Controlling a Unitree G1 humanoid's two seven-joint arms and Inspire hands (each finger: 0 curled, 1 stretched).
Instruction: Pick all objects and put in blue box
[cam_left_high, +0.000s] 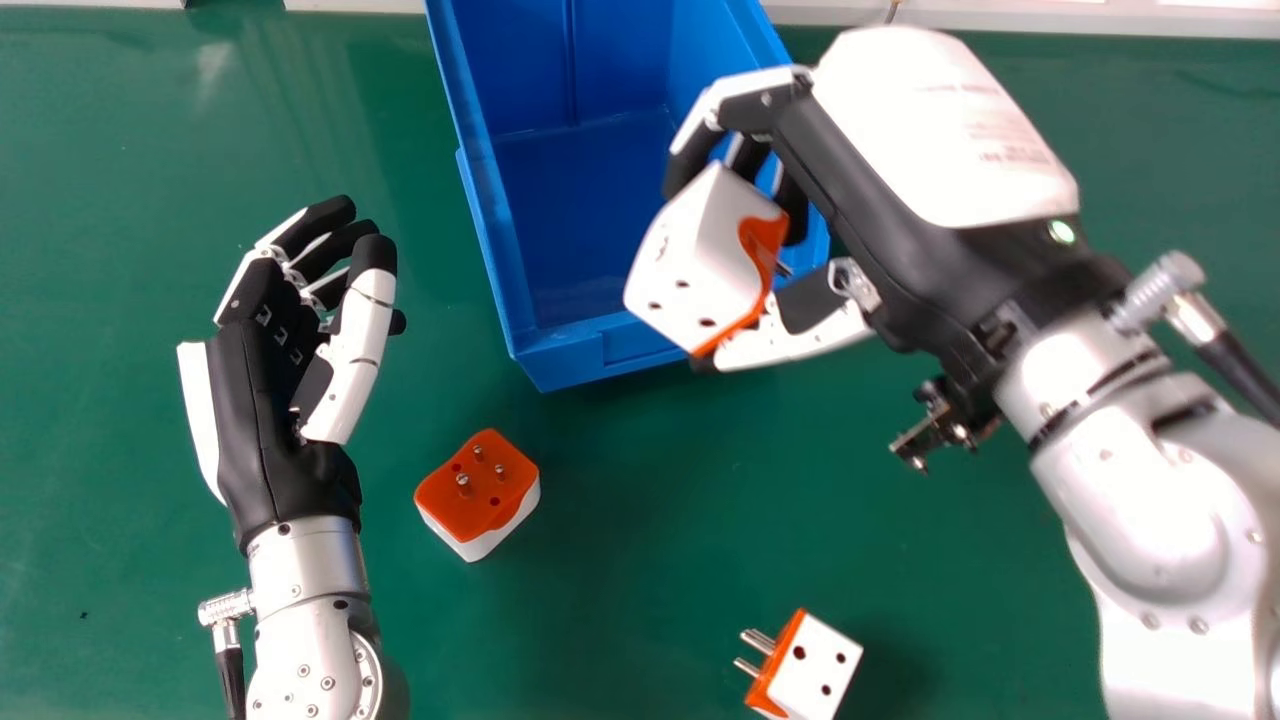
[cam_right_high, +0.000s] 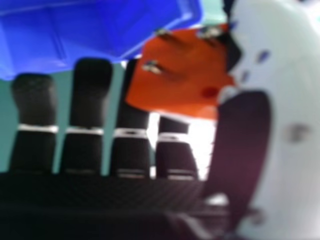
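Gripping a plug (cam_left_high: 690, 265) with the right hand (cam_left_high: 835, 165), by the blue box (cam_left_high: 570, 360). Holding the left hand (cam_left_high: 262, 430) near another plug (cam_left_high: 485, 510), with open fingers.

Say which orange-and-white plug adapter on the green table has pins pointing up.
The adapter nearest the left robot hand; the lower right adapter has sideways pins.
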